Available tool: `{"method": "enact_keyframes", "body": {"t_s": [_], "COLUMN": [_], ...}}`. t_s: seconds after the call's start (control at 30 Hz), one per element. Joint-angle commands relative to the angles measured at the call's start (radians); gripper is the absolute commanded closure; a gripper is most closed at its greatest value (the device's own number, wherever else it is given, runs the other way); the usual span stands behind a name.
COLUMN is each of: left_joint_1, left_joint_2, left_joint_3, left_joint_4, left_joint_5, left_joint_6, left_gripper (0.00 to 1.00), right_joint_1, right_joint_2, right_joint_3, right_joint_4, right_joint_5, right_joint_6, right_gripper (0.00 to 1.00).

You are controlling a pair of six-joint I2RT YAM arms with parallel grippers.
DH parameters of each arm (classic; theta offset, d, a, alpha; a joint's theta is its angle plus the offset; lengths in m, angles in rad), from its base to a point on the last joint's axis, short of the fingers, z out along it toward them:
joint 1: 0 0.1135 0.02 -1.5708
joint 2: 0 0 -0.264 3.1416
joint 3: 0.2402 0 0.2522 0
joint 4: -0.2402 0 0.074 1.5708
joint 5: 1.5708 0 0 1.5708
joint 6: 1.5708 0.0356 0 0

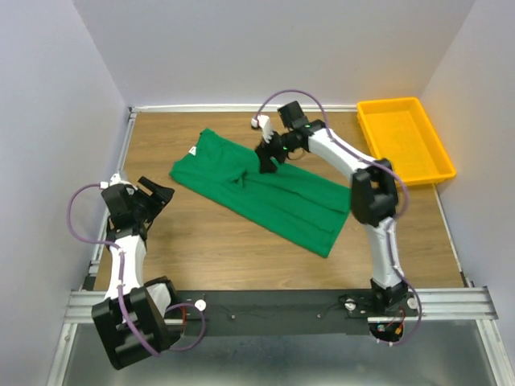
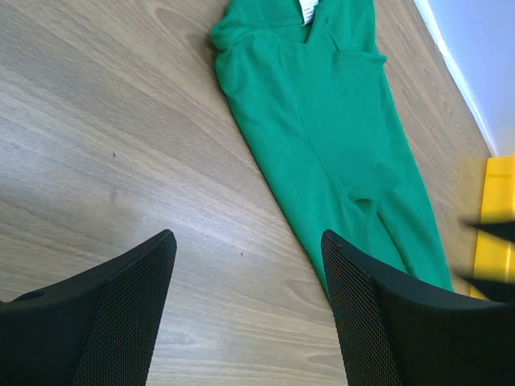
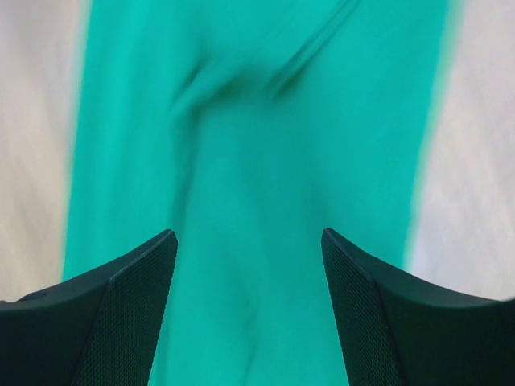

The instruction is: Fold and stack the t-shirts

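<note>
A green t-shirt (image 1: 265, 193) lies folded into a long strip across the middle of the wooden table, its white neck label (image 1: 194, 151) at the far left end. My right gripper (image 1: 266, 159) hovers over the strip's far edge, open, with only green cloth (image 3: 249, 161) below its spread fingers and nothing between them. My left gripper (image 1: 157, 193) stands open near the table's left side, apart from the t-shirt (image 2: 322, 121), with bare wood between its fingers (image 2: 121, 314).
A yellow plastic tray (image 1: 378, 108) sits at the far right corner. White walls close the table at the back and both sides. A black rail (image 1: 282, 310) carries the arm bases along the near edge.
</note>
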Motion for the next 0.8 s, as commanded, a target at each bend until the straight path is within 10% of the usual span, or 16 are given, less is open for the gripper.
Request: {"method": "enact_keyframes", "body": {"t_s": [0.0,0.33,0.77], "left_joint_1": [0.002,-0.001,-0.002], "left_joint_2": [-0.034,-0.052,-0.003], "left_joint_3": [-0.010,-0.062,-0.060], "left_joint_4": [0.019,0.029,0.036], "left_joint_5": [0.062,0.114,0.120], "left_joint_6": [-0.024,-0.056,-0.053], "left_gripper": [0.20,0.20,0.20], "right_joint_1": [-0.046,-0.075,-0.102], "right_joint_2": [0.364,0.526,0.579], "right_joint_3": [0.440,0.598,0.487], "right_joint_4": [-0.008,0.159,0.162], "right_joint_5": [-0.141,0.052,-0.098], "right_joint_6": [0.517,0.659,0.610], "right_gripper": [0.20,0.16,0.48]}}
